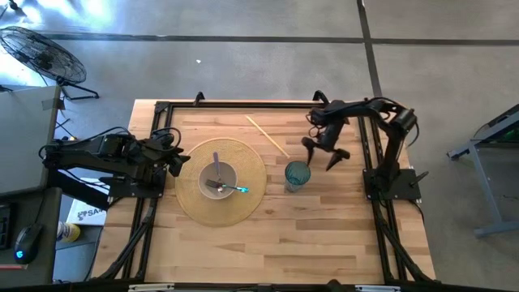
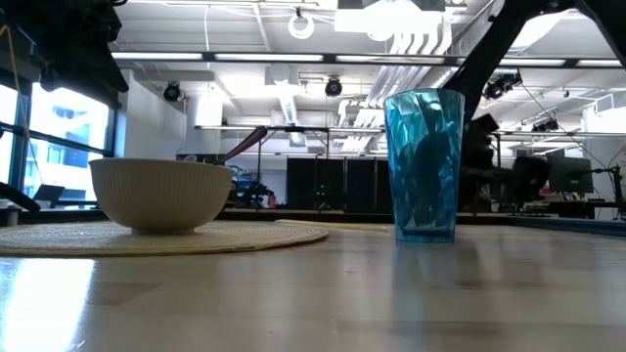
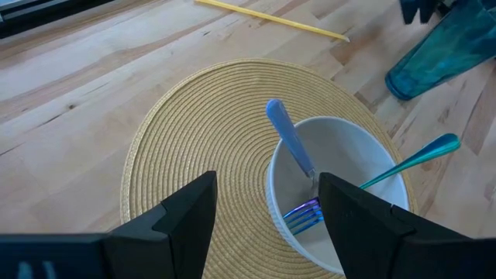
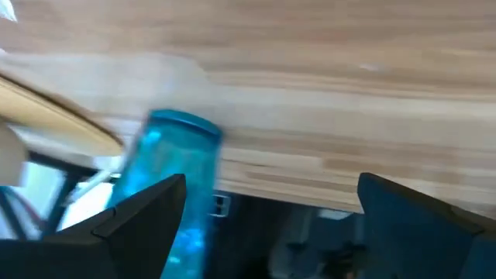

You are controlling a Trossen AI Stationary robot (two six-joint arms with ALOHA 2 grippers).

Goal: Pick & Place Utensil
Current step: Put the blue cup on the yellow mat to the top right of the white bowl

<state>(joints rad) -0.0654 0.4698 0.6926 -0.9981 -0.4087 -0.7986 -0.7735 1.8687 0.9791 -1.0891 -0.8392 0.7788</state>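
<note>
— Grey concrete floor all round, with a black fan (image 1: 42, 53) standing off the far left corner. What's on the wooden table (image 1: 268, 243)?

— Biggest thing on it is a round woven placemat (image 1: 247, 174), left of centre. A white ribbed bowl (image 1: 219, 180) sits on the middle of it.

— And the arms?

— Left arm comes in from the left edge; the left gripper (image 1: 180, 158) hangs over the mat's left rim, just short of the bowl, fingers (image 3: 190, 213) spread apart with nothing between them. Right arm reaches in from the right side; the right gripper (image 1: 323, 156) hovers just beyond the tumbler, on its far right side, fingers (image 4: 147, 209) wide apart, holding nothing.

— Tumbler?

— A blue faceted plastic glass (image 2: 424, 164), upright on the bare wood just right of the mat, not touching it.

— Where are the utensils?

— Both in the bowl. A fork (image 3: 372, 178) with a teal handle and iridescent tines lies with the tines down inside and the handle over the rim toward the glass. A second utensil (image 3: 291, 139) with a blue-purple handle leans against the far rim; its working end is hidden in the bowl, so I can't tell what kind it is.

— Anything smaller?

— A thin pale stick (image 1: 268, 135) lying slantwise on the wood beyond the mat, apart from everything
</note>
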